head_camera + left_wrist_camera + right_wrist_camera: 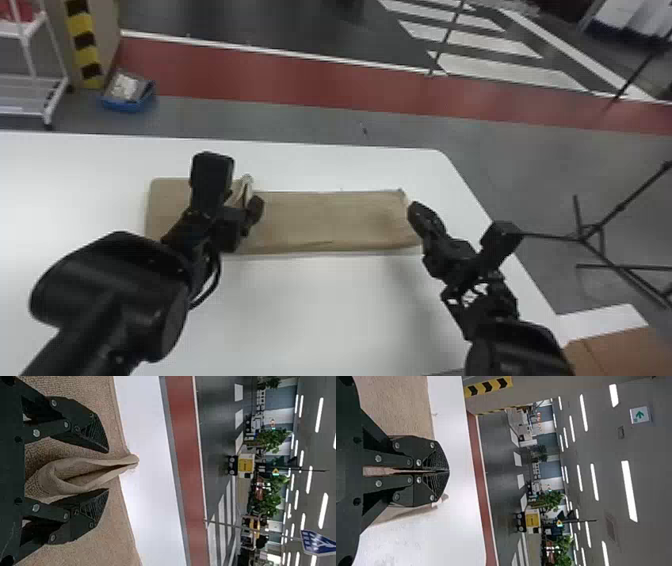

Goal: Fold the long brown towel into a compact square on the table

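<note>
Left end of the towel: this end (pixel 165 195) lies flat on the desk (pixel 320 310), unfolded over the rest.
Ridge: a pinched-up fold of cloth (pixel 79 479) stands at the far edge, left of the strip's middle.
Left hand: released (pixel 108 471), its fingers spread to either side of the ridge without clamping it.
Towel: the brown strip (pixel 325 220) runs left to right along the desk, beneath and between the two hands. It is narrow enough that the lengthwise folding looks done, though the layers cannot be counted.
Right end: lies squarely out to the side, no cloth turned in over it.
Right hand: clenched (pixel 448 471), fingertips meeting at the right end of the towel; I cannot tell whether any cloth is caught between them.
Done: a long band, fairly straight, probably the first stage.
Left to do: smooth or use the ridge, then bring the ends inward until the band becomes a compact square.
Progress: perhaps halfway, as a judgement.
</note>
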